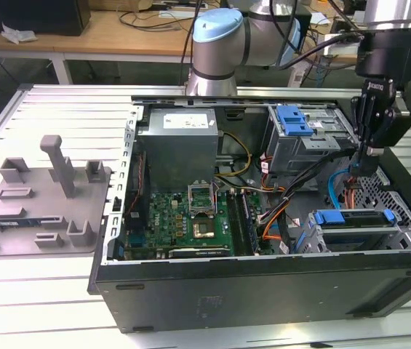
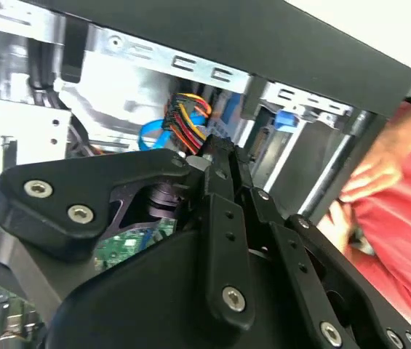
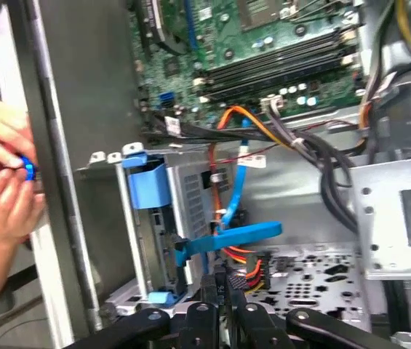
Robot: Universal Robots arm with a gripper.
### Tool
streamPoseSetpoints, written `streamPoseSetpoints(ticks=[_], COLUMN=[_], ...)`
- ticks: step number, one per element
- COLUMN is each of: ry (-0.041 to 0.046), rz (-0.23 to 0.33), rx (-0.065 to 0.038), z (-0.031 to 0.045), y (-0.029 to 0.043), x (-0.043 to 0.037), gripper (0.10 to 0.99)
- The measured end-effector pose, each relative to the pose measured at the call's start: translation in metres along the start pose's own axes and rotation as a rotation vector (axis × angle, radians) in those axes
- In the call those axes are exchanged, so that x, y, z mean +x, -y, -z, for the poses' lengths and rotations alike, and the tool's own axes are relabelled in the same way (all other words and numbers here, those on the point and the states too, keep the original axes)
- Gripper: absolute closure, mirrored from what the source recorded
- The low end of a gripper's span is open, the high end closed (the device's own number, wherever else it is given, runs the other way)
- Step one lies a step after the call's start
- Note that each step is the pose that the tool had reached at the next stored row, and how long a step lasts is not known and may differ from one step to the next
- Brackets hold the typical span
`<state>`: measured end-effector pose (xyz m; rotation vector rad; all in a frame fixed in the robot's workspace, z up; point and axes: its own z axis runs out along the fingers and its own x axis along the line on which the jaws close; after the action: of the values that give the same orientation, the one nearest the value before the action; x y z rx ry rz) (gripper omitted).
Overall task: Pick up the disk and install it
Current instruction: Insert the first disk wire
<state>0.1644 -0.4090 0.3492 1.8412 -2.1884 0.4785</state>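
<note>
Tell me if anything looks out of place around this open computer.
Yes. A person's hands are at the outer side of the computer case's wall, close to where the pincer hangs inside. Inside, a blue plastic strip sticks out at a slant above the red and yellow wires, and it looks loose.

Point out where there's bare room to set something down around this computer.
The slatted table is bare beyond the grey plate, and there is a strip in front of the case. Inside, cables crowd the middle, and the gripper hangs over the perforated floor.
</note>
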Motion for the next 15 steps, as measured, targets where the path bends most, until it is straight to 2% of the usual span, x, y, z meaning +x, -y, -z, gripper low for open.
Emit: streamPoseSetpoints(ticks=[3, 5, 6, 7, 9, 12, 15], ry=[0.0421, 0.0621, 0.069, 0.0829, 0.1015, 0.1148, 0.1359], rz=[-0.001, -0.001, -0.001, -0.002, -0.002, -0.002, -0.003], rx=[-0.008, -0.012, -0.013, -0.016, -0.02, -0.022, -0.026], z=[0.0019, 0.0043, 0.0053, 0.0063, 0.0018, -0.0025, -0.007], y=[0.0013, 0.0024, 0.0029, 0.004, 0.0062, 0.0079, 0.0094], x=[0.0068, 0.0126, 0.0152, 0.0215, 0.0344, 0.0444, 0.0544], gripper=[0.922, 0.922, 0.922, 0.922, 0.922, 0.922, 0.922])
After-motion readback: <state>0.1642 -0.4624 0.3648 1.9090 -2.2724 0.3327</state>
